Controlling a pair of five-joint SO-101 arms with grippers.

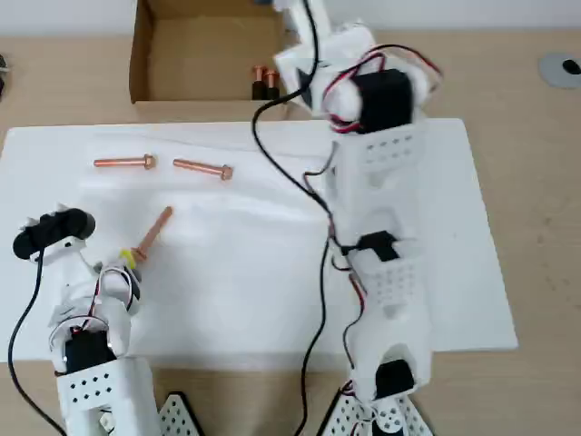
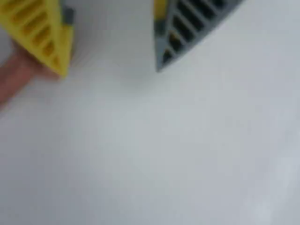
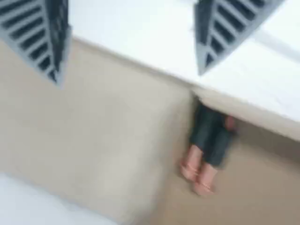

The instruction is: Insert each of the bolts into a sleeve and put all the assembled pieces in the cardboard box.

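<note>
Hovering over the near-left part of the white paper sheet (image 1: 272, 272), the left gripper (image 2: 110, 69) holds its yellow and grey fingers spread wide, gripping nothing. A copper-coloured metal bolt (image 1: 152, 234) lies on the sheet at the yellow finger's tip. A second bolt (image 1: 124, 163) and a third bolt (image 1: 202, 168) lie near the sheet's far-left edge. Beyond the sheet's far edge sits the brown cardboard box (image 1: 141, 64), with two bolts in black sleeves (image 1: 265, 84) inside. The right gripper (image 3: 129, 75) hangs above them, fingers wide apart, empty.
</note>
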